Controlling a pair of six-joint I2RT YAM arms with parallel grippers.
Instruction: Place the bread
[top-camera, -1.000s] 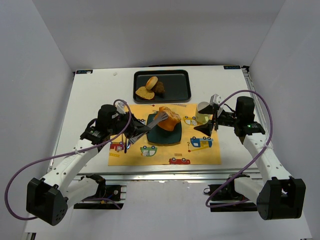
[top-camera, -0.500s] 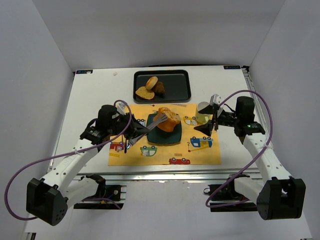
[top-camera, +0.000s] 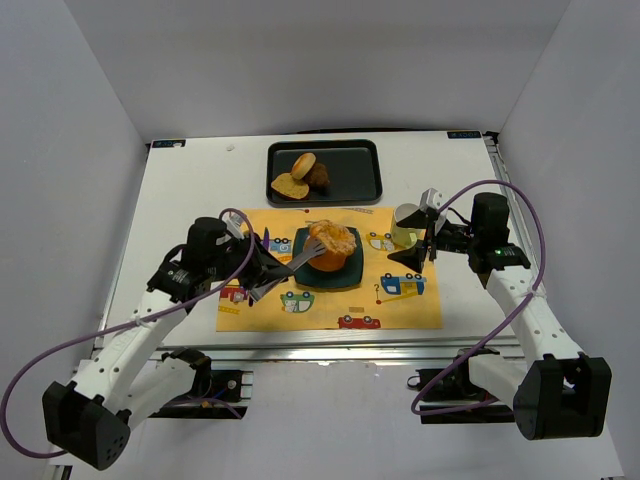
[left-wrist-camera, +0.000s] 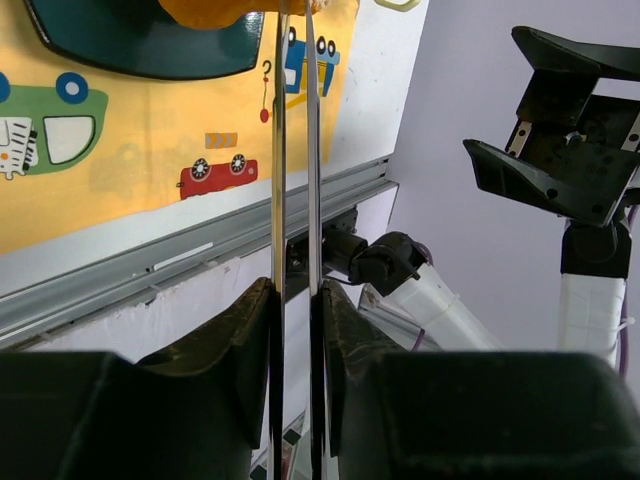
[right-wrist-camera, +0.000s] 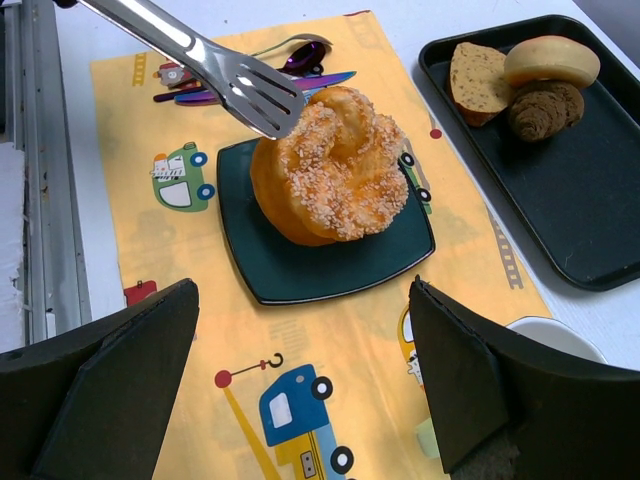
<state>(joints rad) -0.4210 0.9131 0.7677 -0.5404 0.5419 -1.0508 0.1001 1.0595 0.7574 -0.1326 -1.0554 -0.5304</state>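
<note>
bread (right-wrist-camera: 335, 170): rough seeded crust | tongs (right-wrist-camera: 215, 68): shiny metal | plate (right-wrist-camera: 300, 275): smooth

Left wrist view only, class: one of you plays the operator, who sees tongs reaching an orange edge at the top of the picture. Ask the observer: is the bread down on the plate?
Observer: Yes. In the right wrist view the bread appears to rest on the teal plate.
Operator: Are my tongs off it?
Observer: No. One slotted blade of the tongs lies against its upper edge; the other blade is hidden.
Operator: Where is the other arm?
Observer: The right gripper hangs open and empty over the right side of the yellow mat.
</note>
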